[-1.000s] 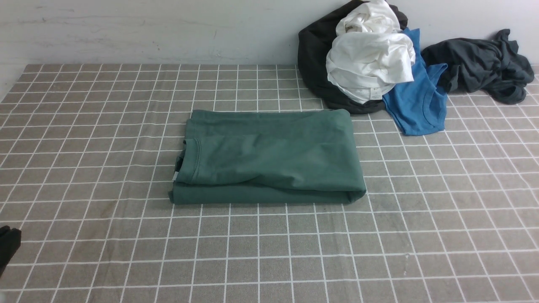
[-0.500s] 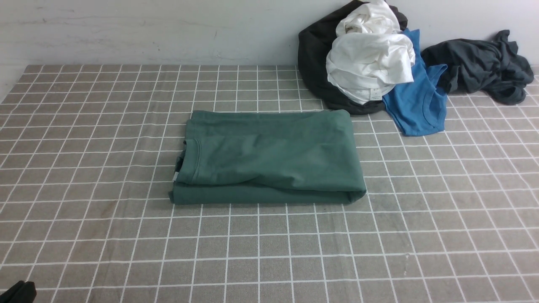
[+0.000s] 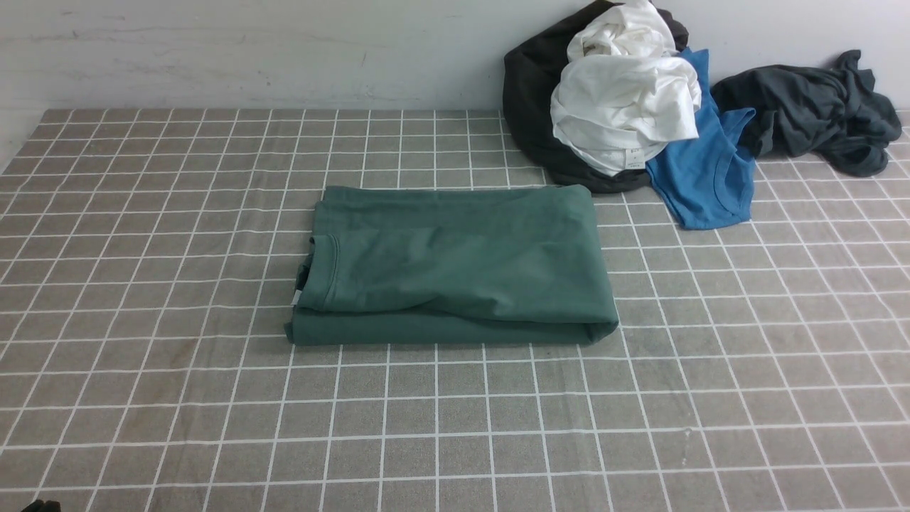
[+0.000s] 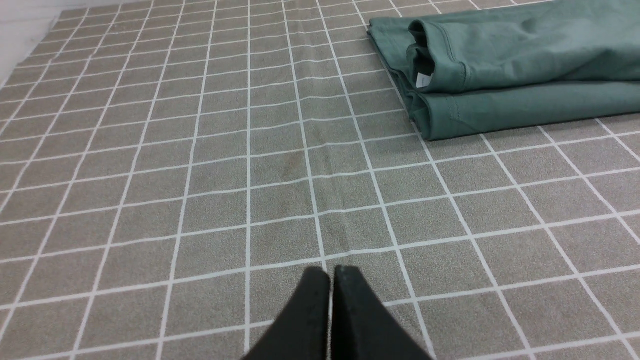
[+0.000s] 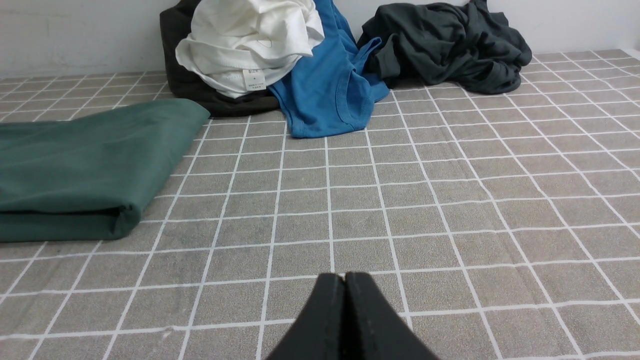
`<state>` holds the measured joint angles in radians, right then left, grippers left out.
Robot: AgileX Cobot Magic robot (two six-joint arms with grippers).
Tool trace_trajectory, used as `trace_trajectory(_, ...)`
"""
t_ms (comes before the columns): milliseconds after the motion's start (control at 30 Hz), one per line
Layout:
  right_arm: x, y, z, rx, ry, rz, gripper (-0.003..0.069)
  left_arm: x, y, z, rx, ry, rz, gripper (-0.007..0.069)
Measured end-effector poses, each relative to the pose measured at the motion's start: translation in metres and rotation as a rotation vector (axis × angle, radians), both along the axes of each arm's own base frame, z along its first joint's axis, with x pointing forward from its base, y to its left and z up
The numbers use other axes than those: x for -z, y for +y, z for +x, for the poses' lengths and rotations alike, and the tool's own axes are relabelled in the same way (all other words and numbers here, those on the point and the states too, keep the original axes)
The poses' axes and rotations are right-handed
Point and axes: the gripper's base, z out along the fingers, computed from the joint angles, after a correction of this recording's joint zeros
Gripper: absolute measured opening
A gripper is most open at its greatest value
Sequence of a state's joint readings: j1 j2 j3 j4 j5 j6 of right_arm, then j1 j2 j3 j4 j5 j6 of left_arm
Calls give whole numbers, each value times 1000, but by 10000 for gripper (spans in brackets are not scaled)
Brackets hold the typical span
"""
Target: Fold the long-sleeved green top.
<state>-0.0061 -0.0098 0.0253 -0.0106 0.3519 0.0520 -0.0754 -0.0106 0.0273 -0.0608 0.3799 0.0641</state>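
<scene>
The green long-sleeved top (image 3: 455,267) lies folded into a neat rectangle in the middle of the checked tablecloth, collar and white neck tag at its left end. It also shows in the left wrist view (image 4: 505,75) and in the right wrist view (image 5: 85,165). My left gripper (image 4: 331,272) is shut and empty, low over bare cloth, well short of the top's collar end. Only a sliver of it shows at the front view's bottom left corner (image 3: 39,506). My right gripper (image 5: 345,277) is shut and empty over bare cloth, off the top's folded right end. It is out of the front view.
A pile of clothes sits at the back right against the wall: a white garment (image 3: 625,107) on a black one (image 3: 530,99), a bright blue shirt (image 3: 704,171) and a dark charcoal garment (image 3: 817,110). The checked tablecloth (image 3: 213,398) covers the table.
My left gripper has drawn back down and out of the front view's bottom left corner. The folded top has not moved.
</scene>
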Motion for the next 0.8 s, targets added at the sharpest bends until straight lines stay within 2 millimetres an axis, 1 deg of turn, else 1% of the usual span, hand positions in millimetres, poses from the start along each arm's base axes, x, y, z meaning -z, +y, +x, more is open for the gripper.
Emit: trace_trajectory(800, 0, 0, 0, 0, 0, 1, -13, 0, 0, 0, -11, 0, -3, -3)
